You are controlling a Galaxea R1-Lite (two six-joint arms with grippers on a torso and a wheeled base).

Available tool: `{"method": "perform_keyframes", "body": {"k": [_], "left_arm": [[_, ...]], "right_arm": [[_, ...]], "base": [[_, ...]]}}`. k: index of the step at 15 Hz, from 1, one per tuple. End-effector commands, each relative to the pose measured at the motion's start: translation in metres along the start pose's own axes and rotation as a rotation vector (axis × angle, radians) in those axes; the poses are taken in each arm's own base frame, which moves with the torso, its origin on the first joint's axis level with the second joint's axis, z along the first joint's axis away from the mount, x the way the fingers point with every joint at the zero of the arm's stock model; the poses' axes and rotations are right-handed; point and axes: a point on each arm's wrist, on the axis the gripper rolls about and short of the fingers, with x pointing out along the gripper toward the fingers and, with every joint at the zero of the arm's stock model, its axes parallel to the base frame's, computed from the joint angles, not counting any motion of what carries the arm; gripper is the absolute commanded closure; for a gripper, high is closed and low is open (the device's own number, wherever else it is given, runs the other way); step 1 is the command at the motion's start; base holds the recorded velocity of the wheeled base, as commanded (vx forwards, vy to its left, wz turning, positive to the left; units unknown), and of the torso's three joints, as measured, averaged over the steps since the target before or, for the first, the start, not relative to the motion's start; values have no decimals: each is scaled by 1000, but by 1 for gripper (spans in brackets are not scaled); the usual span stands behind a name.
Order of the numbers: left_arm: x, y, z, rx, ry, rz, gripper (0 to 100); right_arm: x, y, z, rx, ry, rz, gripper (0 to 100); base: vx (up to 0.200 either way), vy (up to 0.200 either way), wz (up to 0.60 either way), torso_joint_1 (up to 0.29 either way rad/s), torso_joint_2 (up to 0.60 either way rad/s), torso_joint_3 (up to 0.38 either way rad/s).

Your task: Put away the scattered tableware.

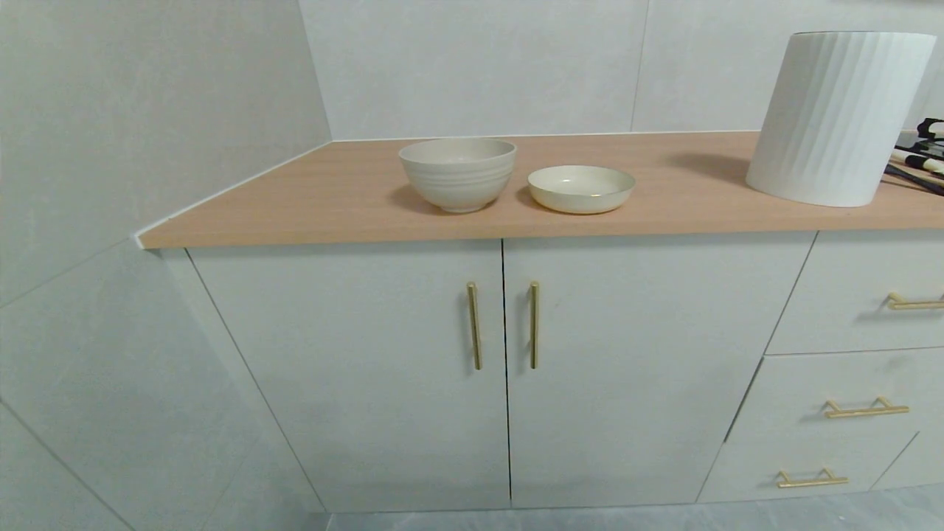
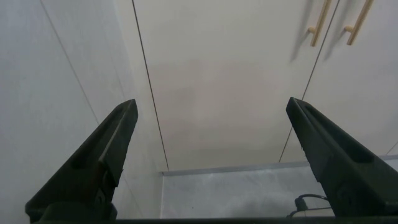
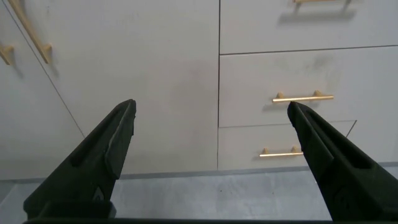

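A deep beige ribbed bowl point(image 1: 458, 173) stands on the wooden countertop point(image 1: 332, 193), and a shallow cream dish point(image 1: 581, 188) sits just to its right, a small gap between them. Below the counter, two white cabinet doors meet at a pair of vertical gold handles point(image 1: 474, 325). My left gripper point(image 2: 211, 112) hangs open low in front of the left cabinet door point(image 2: 230, 87), nothing between its fingers. My right gripper point(image 3: 211, 109) is open too, facing the lower cabinet front beside the drawers point(image 3: 292, 81), holding nothing.
A tall white ribbed container point(image 1: 838, 114) stands at the counter's right end, with dark utensils point(image 1: 922, 155) behind it. Three drawers with gold handles point(image 1: 866, 408) are at the right. Tiled walls close the left side and back. Grey floor point(image 2: 236, 193) lies below.
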Motion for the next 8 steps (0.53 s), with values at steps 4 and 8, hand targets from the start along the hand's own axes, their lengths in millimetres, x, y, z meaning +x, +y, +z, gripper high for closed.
{"method": "perform_keyframes", "body": {"k": [4, 8], "left_arm": [[0, 0, 0, 2, 0, 0, 0], [0, 0, 0, 3, 0, 0, 0]], "right_arm": [[0, 0, 0, 0, -2, 2, 0], [-15, 4, 65, 24, -133, 142, 0]], "base": [[0, 0, 0, 0, 0, 0], [0, 0, 0, 0, 0, 0]]}}
